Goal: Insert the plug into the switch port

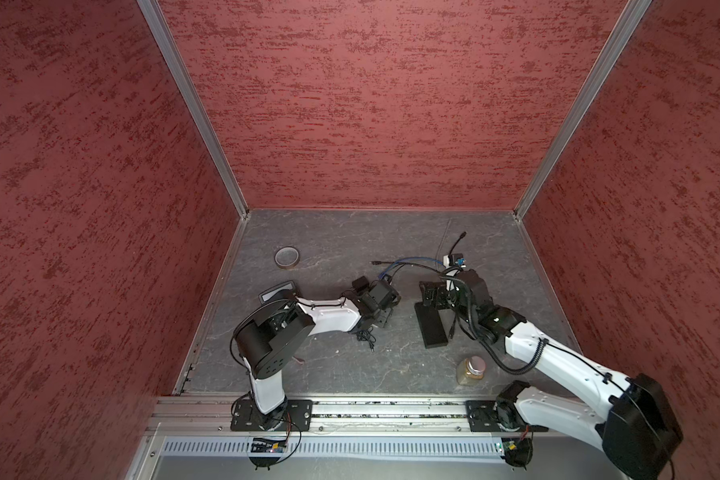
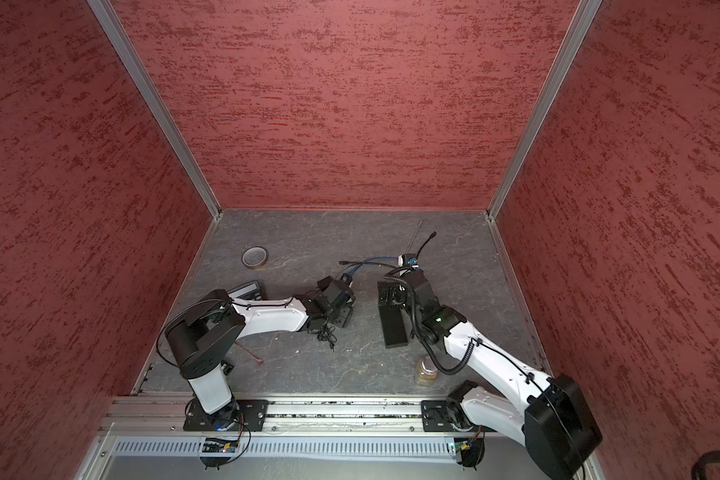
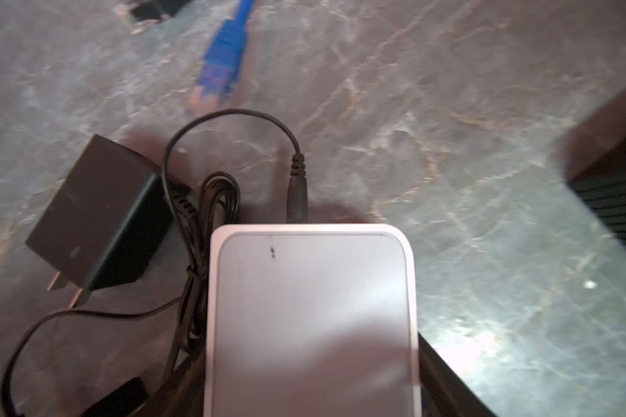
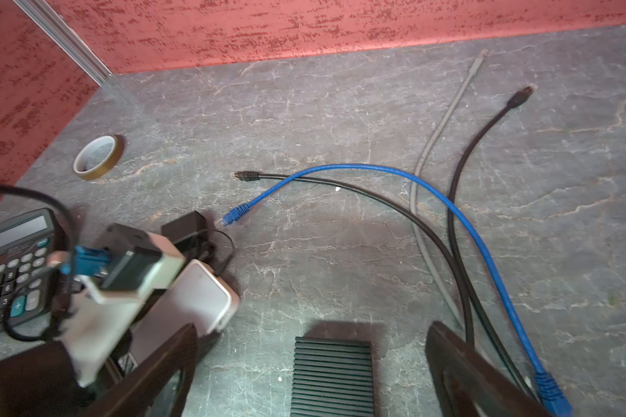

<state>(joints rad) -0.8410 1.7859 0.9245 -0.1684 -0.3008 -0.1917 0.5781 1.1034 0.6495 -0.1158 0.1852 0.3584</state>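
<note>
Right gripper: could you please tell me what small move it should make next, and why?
Probably reach for the blue plug: the right gripper hangs open over the black ribbed box, the plug lies loose, and the left gripper holds the white switch.

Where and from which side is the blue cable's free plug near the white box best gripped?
Grip the blue Ethernet cable's ribbed boot just behind the clear tip, coming from above and closing across its width: it lies flat, tip toward the white switch box.
</note>
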